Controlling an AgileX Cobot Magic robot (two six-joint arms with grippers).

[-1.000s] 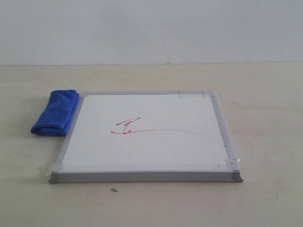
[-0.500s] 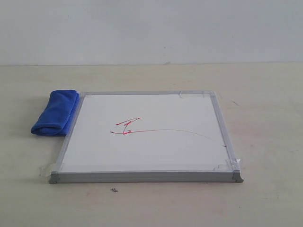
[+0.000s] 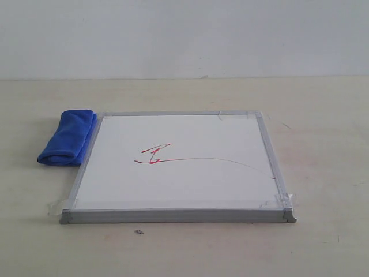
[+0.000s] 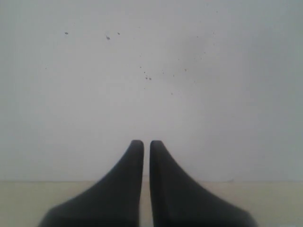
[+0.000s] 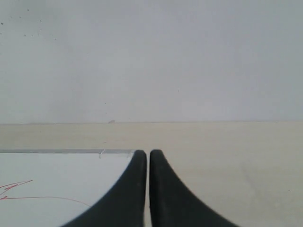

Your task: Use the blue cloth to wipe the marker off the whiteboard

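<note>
Plainly, pickup comes first: the left hand, closed and empty, must open for the cloth (image 3: 68, 137) against the board (image 3: 179, 184).

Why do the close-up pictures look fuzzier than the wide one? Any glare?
Exterior view: soft even light, no glare on the whiteboard, red marks sharp. Left wrist view: left end effector a dark, soft-edged silhouette, probably too close to focus. Right wrist view: right end effector likewise.
</note>
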